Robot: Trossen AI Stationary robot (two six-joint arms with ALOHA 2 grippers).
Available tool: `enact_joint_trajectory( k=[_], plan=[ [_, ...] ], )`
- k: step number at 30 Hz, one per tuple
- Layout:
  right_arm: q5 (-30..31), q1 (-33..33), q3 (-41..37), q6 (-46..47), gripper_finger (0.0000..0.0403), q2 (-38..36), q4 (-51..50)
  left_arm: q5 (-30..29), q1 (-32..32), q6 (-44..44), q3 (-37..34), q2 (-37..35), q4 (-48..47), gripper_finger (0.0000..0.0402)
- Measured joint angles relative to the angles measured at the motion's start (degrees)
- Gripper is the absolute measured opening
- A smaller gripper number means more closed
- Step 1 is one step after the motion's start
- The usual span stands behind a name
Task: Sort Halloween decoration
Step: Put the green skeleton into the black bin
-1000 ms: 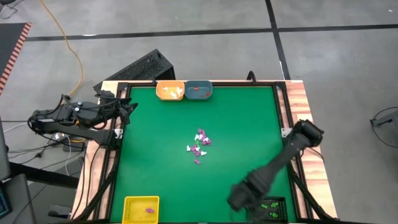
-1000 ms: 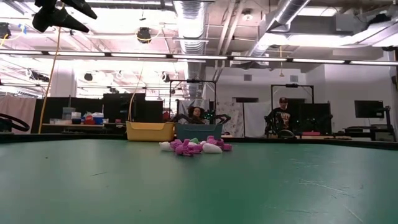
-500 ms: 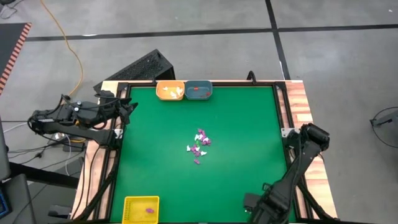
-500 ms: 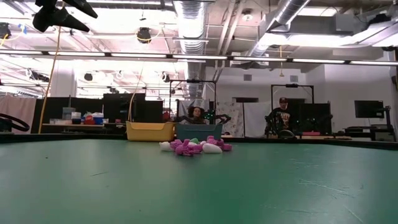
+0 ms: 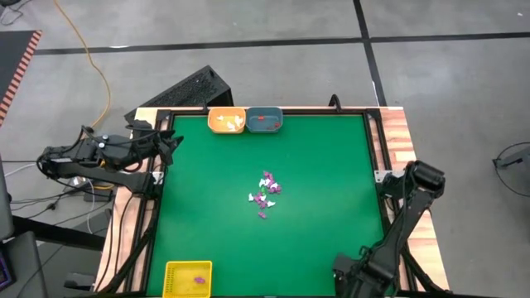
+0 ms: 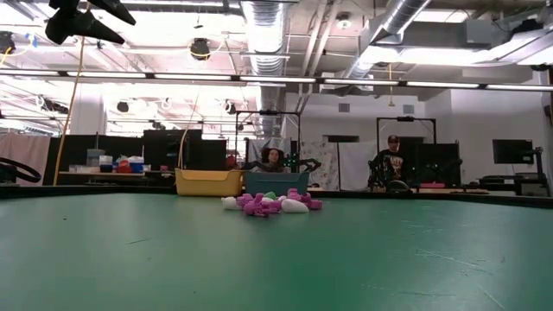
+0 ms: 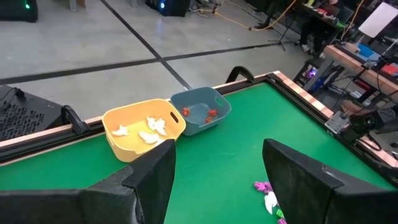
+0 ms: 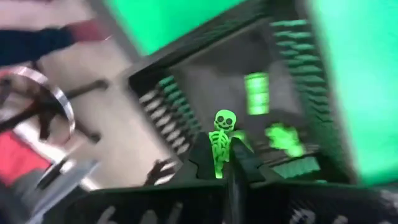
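Observation:
A small pile of Halloween decoration, purple, white and green trinkets, lies on the green table's middle; the low view shows the pile too. My right gripper is shut on a green skeleton above the black tray at the near right corner, where other green pieces lie. In the high view the right arm covers that tray. My left gripper waits open at the table's left edge, up off the table. My right gripper pinches the green skeleton's lower body between its two fingertips. The fingers point steeply down. The skull and chest stick out past the fingertips, and the skeleton is lifted clear above the black tray.
An orange tray with white pieces and a blue tray with red pieces stand at the far edge. A yellow tray with a purple piece stands at the near left. A raised black rim bounds the table.
My right gripper, staying shut, has swung toward the table's near right corner and sunk a little, rolling about its own axis. It now stands over the black tray, which showed beside the arm a second ago. The pile has not moved.

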Motion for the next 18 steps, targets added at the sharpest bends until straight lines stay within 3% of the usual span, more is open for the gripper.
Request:
enact_joint_trajectory(
  k=[7,11,18],
  plan=[
    [0.9,0.0,-1.5,2.1,0.0050,-1.8,-1.8,-0.4,0.0,-0.9,0.0,0.0,0.1,0.0231],
    [-2.9,0.0,-1.5,2.1,0.0083,-1.7,-1.9,-0.4,0.0,-0.9,0.0,0.0,0.1,0.0231],
    [-3.6,-1.0,-1.5,0.0,0.0141,-1.7,-3.2,-0.5,0.0,-0.5,0.0,0.0,0.0,0.0231]
  ],
)
